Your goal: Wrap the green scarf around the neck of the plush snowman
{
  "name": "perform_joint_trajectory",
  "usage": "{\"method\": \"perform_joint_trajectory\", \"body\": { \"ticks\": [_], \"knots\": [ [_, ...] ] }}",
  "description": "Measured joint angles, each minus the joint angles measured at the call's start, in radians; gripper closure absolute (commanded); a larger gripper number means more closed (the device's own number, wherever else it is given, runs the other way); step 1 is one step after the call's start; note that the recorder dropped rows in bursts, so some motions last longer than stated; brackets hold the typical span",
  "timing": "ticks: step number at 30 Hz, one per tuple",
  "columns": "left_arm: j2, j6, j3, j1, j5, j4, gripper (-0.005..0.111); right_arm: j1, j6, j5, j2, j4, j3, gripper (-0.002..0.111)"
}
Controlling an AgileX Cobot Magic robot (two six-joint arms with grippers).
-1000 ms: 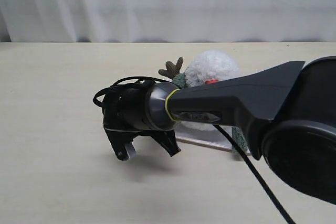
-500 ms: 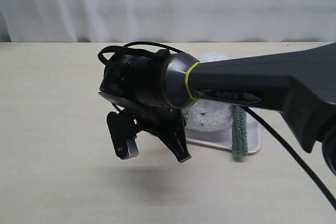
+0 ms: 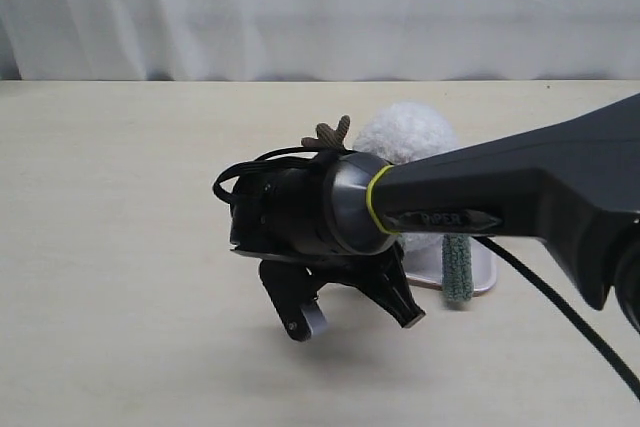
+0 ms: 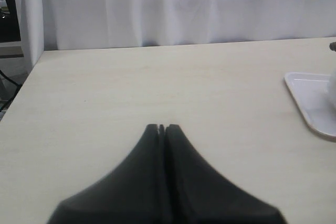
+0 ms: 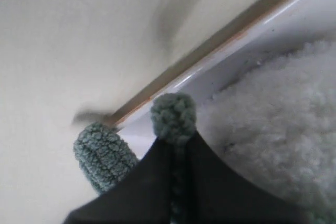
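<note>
The snowman (image 3: 405,134) sits on a tray (image 3: 484,272) (right of centre), the scarf (image 3: 457,267) crossing the tray's front edge.

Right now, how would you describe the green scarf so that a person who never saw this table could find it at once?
On the pale table stands a white tray, and a fluffy white snowman sits on it. The green scarf is the fuzzy strip whose end hangs over the tray's rim beside the snowman. It alone is grey-green; tray and snowman are white.

text: "PiPER" | on: dark arm housing (image 3: 500,182); nothing else legible
</note>
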Motion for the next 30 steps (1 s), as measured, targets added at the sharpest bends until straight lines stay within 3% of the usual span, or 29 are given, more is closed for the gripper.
{"method": "perform_joint_trajectory", "body": {
  "ticks": [18, 21, 28, 30],
  "knots": [
    [0.0, 0.0, 0.0, 0.0, 0.0, 0.0, 0.107, 0.0, 0.129, 0.0, 0.0, 0.019, 0.006, 0.103],
    [0.0, 0.0, 0.0, 0.0, 0.0, 0.0, 0.107, 0.0, 0.131, 0.0, 0.0, 0.035, 0.006, 0.095],
    [0.0, 0.0, 0.0, 0.0, 0.0, 0.0, 0.107, 0.0, 0.137, 0.0, 0.0, 0.035, 0.006, 0.056],
    [0.0, 0.0, 0.0, 0.0, 0.0, 0.0, 0.107, 0.0, 0.137, 0.0, 0.0, 0.038, 0.006, 0.05]
  ]
}}
